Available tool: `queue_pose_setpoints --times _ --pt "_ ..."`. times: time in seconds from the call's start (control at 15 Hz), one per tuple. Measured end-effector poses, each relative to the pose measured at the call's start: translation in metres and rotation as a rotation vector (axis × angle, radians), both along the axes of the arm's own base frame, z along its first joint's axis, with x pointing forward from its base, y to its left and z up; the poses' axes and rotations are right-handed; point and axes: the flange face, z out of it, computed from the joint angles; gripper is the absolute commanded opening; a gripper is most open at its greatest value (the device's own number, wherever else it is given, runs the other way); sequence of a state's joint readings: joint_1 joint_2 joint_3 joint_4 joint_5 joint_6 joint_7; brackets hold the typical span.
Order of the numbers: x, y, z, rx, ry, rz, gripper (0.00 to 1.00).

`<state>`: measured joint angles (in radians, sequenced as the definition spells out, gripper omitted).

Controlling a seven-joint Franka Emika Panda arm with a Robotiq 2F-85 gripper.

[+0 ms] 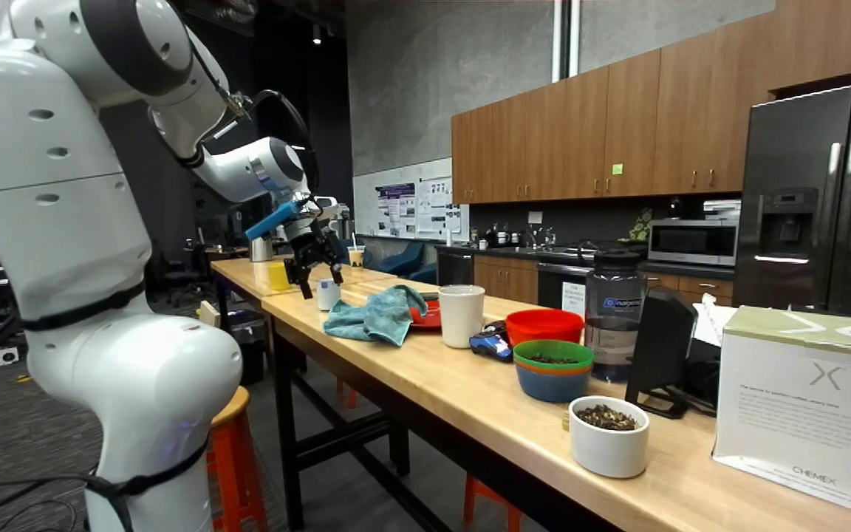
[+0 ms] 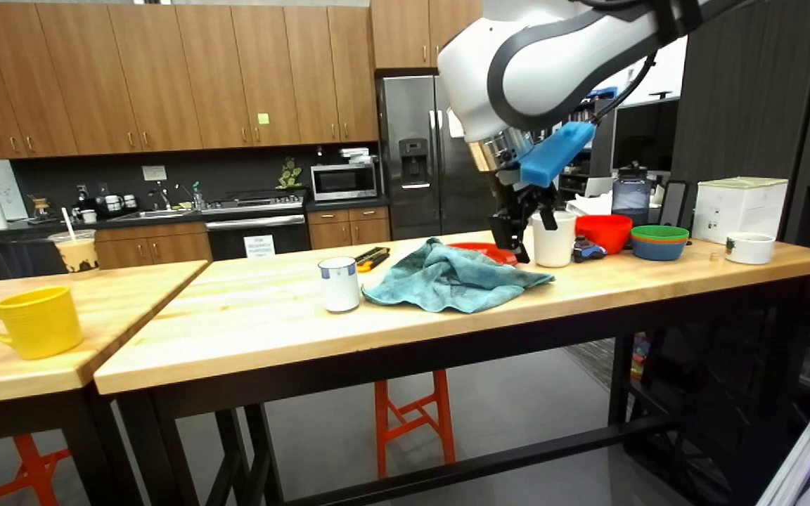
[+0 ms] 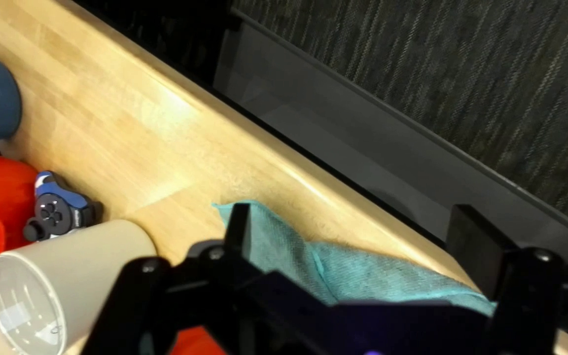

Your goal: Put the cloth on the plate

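Black gripper (image 3: 355, 239) with jaws spread pretty wide. Crumpled teal cloth (image 3: 348, 271) on the table (image 3: 116, 123), showing between them in the wrist view. Red plate (image 2: 484, 249) next out, beside the cloth, can't tell if touching. Off-white cup (image 1: 462, 318) further off, then red bowl (image 1: 544, 327).

I read "CHEMEX" low on the white box (image 1: 787, 436) in an exterior view, with an X-shaped emblem and a small line, "The secret to perfect coffee, every time", above it. The bottle (image 1: 614, 336) says "nalgene". On the oven (image 2: 224, 240), a paper sign (image 2: 259, 246) reads "FOR RESEARCH PURPOSES". The posters (image 1: 397, 201) on the whiteboard (image 1: 364, 207) are too small for me to read.
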<state>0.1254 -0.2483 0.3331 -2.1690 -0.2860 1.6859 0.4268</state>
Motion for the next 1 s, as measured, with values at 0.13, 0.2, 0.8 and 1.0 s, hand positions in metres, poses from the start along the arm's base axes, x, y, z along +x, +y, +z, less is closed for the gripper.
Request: queue_pose_setpoints --times 0.13,0.2,0.8,1.0 --pt "0.006 -0.002 -0.008 -0.050 -0.026 -0.004 1.00" --pt "0.009 -0.003 -0.012 -0.070 -0.038 -0.004 1.00" --pt "0.021 -0.008 -0.039 -0.097 -0.046 -0.015 1.00" --pt "0.020 -0.006 -0.039 -0.097 -0.046 -0.011 1.00"
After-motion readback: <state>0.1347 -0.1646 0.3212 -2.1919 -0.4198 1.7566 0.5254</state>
